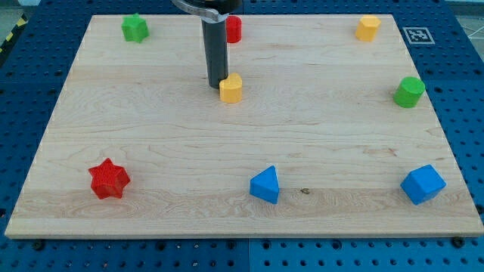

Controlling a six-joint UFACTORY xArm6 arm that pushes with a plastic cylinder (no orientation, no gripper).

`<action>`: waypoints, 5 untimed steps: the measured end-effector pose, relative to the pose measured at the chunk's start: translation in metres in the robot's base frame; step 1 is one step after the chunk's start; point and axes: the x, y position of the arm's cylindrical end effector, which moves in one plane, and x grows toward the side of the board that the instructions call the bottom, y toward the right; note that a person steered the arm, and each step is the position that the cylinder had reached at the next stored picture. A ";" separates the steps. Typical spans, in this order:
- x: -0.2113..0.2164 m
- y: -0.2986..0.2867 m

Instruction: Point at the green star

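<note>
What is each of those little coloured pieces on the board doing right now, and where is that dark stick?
my tip: down on the board, just left of the yellow block, about touching it
yellow block: upright, mid-board
green star: top left, alone, far from my tip
red block: partly hidden behind rod
yellow block at top right: alone
green block: right edge
red star: bottom left
blue triangular block: bottom centre
blue cube: bottom right
</note>
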 end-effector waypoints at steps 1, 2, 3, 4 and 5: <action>0.000 0.011; 0.003 0.045; 0.006 0.056; 0.003 -0.004; -0.009 -0.106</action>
